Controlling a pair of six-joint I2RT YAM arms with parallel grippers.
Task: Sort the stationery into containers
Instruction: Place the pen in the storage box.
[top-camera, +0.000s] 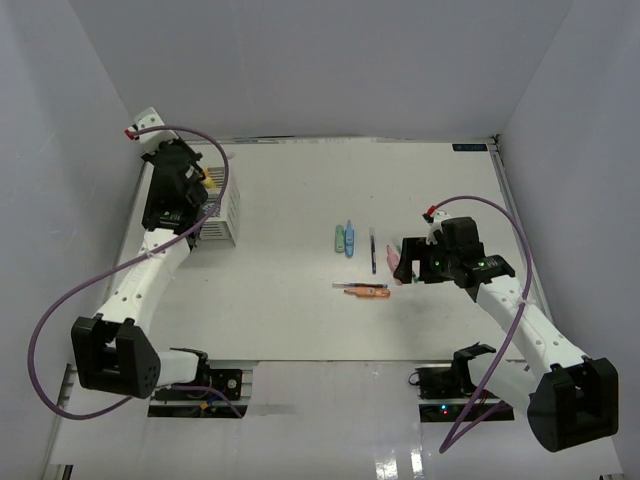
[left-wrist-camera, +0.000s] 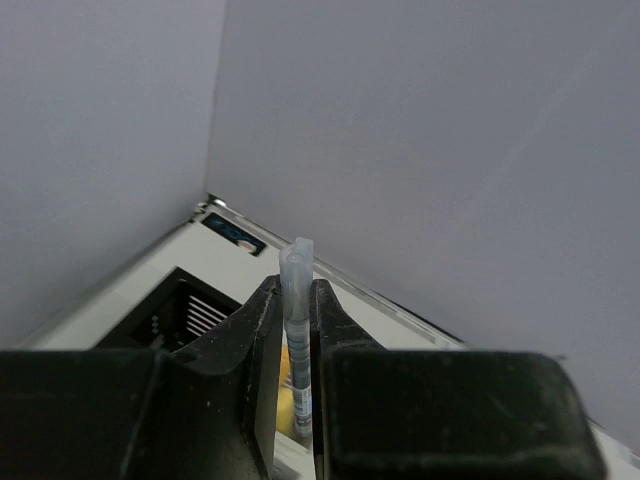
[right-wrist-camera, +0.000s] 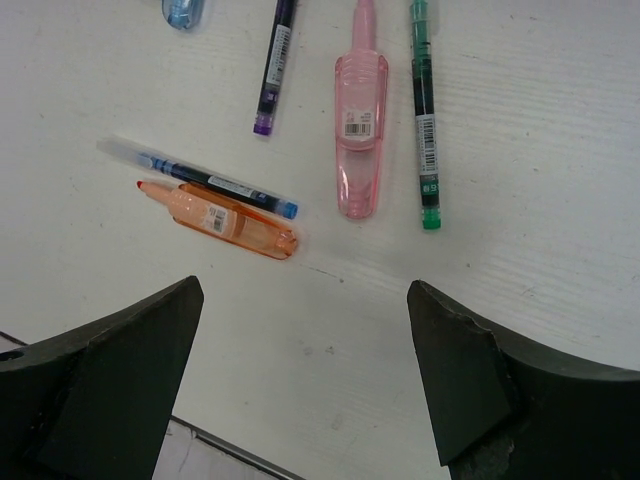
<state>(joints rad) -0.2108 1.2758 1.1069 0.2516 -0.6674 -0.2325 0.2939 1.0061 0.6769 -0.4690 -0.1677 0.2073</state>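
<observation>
**Sorting under way: one pen over the bins, seven pieces loose on the table**

Your left gripper (left-wrist-camera: 296, 292) is pressed tight on a thin clear-barrelled pen (left-wrist-camera: 297, 258). It holds the pen upright at the far left corner, just above the black container (left-wrist-camera: 180, 312) and beside the white container (top-camera: 226, 215). That pen is not yet dropped in.

Your right gripper (right-wrist-camera: 302, 300) hangs with its fingers spread wide and nothing between them. It is over the table (top-camera: 290, 330) near the pink marker (right-wrist-camera: 358, 140) and the green pen (right-wrist-camera: 425, 120).

Also waiting are the orange marker (right-wrist-camera: 230, 220), with a blue-capped pen (right-wrist-camera: 200, 178) touching it, and a purple-tipped pen (right-wrist-camera: 275, 65). The green marker (top-camera: 339, 238) and blue marker (top-camera: 349, 238) lie side by side farther out. By my count, roughly half the job remains.

What you can't check:
- **Container contents:** the left arm covers the black container from above. A yellow item (left-wrist-camera: 288, 385) shows low between the fingers, but which bin it sits in is unclear.
- **White container:** you can see only partly into it.
- **Tape roll:** none appears in any view.
- **Pink marker and green pen:** in the overhead view the right gripper partly hides them.
</observation>
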